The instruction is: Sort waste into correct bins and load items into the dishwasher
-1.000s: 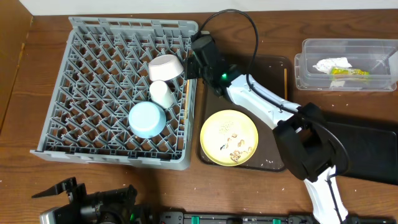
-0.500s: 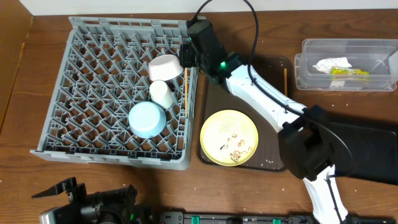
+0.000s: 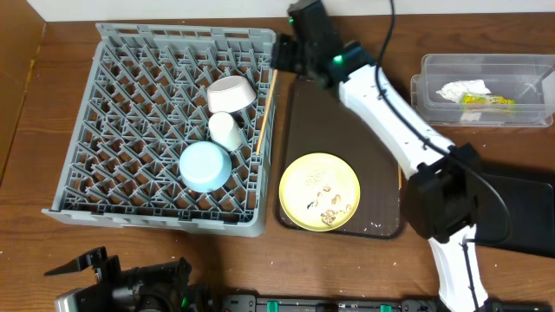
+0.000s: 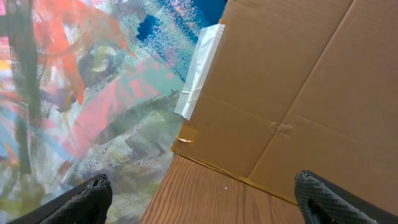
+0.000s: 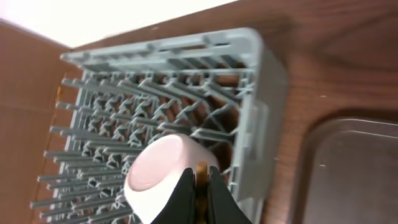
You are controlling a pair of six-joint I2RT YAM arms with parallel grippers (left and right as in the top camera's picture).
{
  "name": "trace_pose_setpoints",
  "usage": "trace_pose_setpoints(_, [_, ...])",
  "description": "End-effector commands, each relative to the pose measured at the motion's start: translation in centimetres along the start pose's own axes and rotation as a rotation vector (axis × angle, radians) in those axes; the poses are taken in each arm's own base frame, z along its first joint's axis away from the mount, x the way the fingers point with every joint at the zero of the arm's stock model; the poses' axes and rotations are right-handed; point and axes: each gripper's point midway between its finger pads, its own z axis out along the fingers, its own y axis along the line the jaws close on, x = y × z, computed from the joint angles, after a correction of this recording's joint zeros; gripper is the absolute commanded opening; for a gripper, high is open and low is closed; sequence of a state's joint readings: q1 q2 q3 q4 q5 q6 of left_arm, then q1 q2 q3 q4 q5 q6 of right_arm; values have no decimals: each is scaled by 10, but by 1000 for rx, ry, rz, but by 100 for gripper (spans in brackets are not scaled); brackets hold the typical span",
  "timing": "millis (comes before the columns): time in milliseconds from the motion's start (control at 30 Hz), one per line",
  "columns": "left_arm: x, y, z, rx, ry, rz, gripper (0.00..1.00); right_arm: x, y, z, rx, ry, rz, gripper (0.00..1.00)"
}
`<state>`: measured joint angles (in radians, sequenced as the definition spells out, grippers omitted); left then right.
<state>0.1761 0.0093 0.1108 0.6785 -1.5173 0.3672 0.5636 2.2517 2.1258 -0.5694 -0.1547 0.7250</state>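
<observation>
Left gripper (image 4: 202, 202): parked at the near-left edge of the table, its two fingers wide apart and holding nothing; the wrist camera faces cardboard and a painted surface.
Large square grey plastic dish rack (image 3: 130, 121): fills the left half of the table.
Light-blue bowl (image 3: 205, 165): in the rack, towards its near-right side.
Small white cup (image 3: 226, 130): in the rack just beyond the blue bowl.
White-pinkish bowl (image 3: 230, 93): in the rack, far side of the cup, tilted.
Thin wooden chopstick (image 3: 264, 113): slants along the rack's right wall, its far end at the right gripper.
Right gripper (image 5: 199, 171): over the rack's far-right corner, fingers closed on the chopstick.
Large dark-brown serving tray (image 3: 347, 130): just right of the rack.
Round yellow plate (image 3: 319, 191): at the tray's near end, carrying pale food crumbs (image 3: 328, 208).
Clear rectangular plastic tub (image 3: 434, 95): far right, holding a crumpled white paper napkin (image 3: 460, 88) and a small yellow-green snack wrapper (image 3: 486, 100).
Flat black rectangular tray (image 3: 520, 208): near right, partly behind the right arm.
</observation>
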Motion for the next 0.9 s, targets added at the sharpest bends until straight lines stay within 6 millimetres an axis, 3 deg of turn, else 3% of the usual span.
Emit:
trace_pose_setpoints(0, [-3, 10, 0, -51, 15, -21, 95, 11, -7, 13, -5, 51, 28, 1])
trace_pose_setpoints(533, [-3, 10, 0, -51, 15, -21, 95, 55, 19, 35, -39, 119, -36, 4])
trace_pose_setpoints(600, [-3, 10, 0, -51, 15, -21, 95, 59, 25, 35, -48, 121, -54, 16])
trace_pose_setpoints(700, [-3, 10, 0, -51, 15, -21, 95, 59, 29, 36, -55, 112, -78, 59])
trace_pose_setpoints(767, [-3, 10, 0, -51, 15, -21, 95, 58, 28, 36, -47, 103, -79, 69])
trace_pose_setpoints(867, [-3, 10, 0, -51, 15, -21, 95, 54, 25, 35, -45, 99, -85, 73])
